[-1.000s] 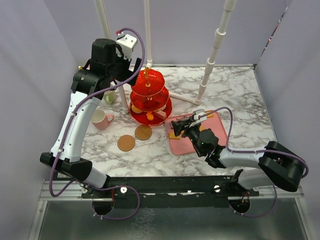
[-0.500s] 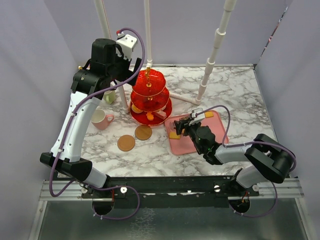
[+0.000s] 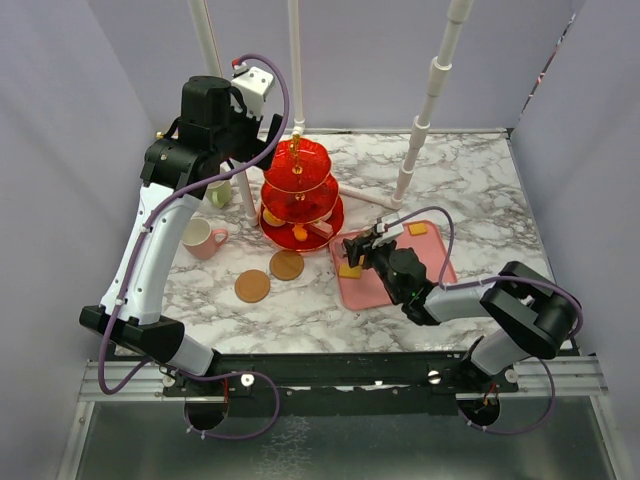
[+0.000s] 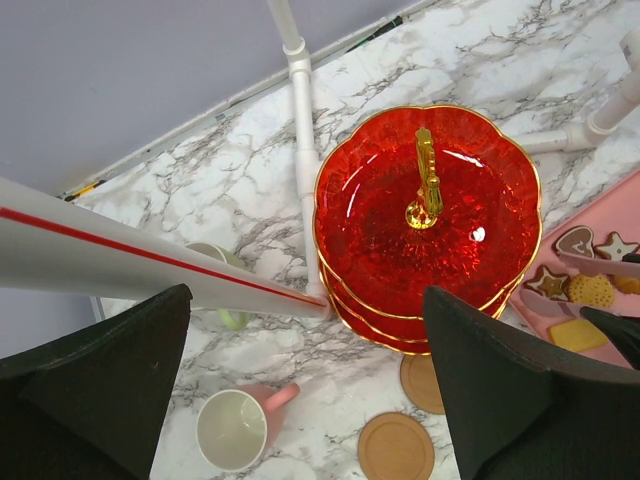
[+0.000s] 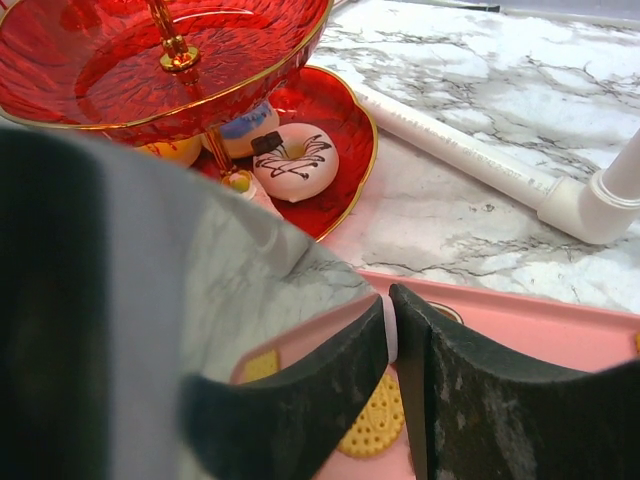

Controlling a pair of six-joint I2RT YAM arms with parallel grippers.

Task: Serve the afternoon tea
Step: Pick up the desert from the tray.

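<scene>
Your left pincer (image 4: 305, 310) hangs high over the translucent red three-tier stand (image 3: 298, 195), its fingers spread wide on either side of the view, gripping nothing. The stand sits upright on the marble tabletop (image 3: 480, 190) with its gold finial (image 4: 428, 180) on top. A white iced doughnut (image 5: 295, 160) lies on its bottom tier with other pastries. To the stand's left you have the pale green mug (image 3: 218, 193), and nearer the arms the pink mug (image 3: 200, 237), both upright. The two brown coasters (image 3: 252, 286) lie bare just in front of the stand, apart from the mugs. Your right pincer (image 3: 358, 250) is low over the left part of the pink tray (image 3: 375, 290), which lies just right of the stand and carries small cookies, among them a square yellow one (image 3: 350, 270) beside the pincer. You cannot tell whether its fingertips (image 5: 365, 335) are pinching something, nearly pressed together or standing apart.
</scene>
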